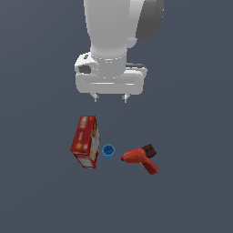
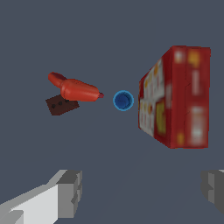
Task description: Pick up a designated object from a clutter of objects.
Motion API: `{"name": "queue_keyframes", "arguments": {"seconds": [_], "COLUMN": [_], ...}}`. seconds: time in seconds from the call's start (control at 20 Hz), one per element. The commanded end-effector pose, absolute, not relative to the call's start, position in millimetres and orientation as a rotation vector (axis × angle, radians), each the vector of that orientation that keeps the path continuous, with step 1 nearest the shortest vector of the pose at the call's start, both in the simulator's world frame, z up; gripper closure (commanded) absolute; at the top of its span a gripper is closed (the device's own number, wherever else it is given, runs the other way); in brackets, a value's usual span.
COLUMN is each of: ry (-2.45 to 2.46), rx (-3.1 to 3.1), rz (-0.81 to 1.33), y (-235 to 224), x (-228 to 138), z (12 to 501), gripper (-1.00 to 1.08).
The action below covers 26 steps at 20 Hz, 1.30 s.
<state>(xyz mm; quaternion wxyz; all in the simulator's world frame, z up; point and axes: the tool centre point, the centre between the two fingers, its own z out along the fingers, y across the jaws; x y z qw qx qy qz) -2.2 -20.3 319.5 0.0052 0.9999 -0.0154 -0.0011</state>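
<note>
The designated object, a red-orange pistol-shaped drill [image 1: 140, 159] [image 2: 76, 89], lies on the grey floor at the exterior view's right of the clutter, its handle angled away. A small dark brown block [image 1: 149, 150] [image 2: 61, 104] touches its back end. My gripper [image 1: 109, 97] [image 2: 142, 192] hangs open high above the clutter, nearer the blue cup than the drill, holding nothing. Its two grey fingertips [image 2: 70, 192] stand wide apart.
A red printed carton [image 1: 85, 141] [image 2: 177, 96] lies at the exterior view's left. A tiny blue cup [image 1: 108, 151] [image 2: 123, 100] stands between carton and drill. Bare grey floor [image 1: 191, 195] surrounds the group.
</note>
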Motion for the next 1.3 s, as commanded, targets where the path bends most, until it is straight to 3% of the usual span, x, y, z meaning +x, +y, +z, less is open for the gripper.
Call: {"name": "queue_keyframes", "arguments": {"seconds": [0.0,0.65,1.25], "ry": [-0.048,-0.188,-0.581], "rx": [3.131,3.120,3.040], "rz": [-0.003,-0.104,-0.389], "y": [-20.3,-8.7,18.6], "x": [-2.2,8.7,39.1], "z": [319.5,303.7,254.3], "gripper": [-1.00,-1.00,-1.00]}}
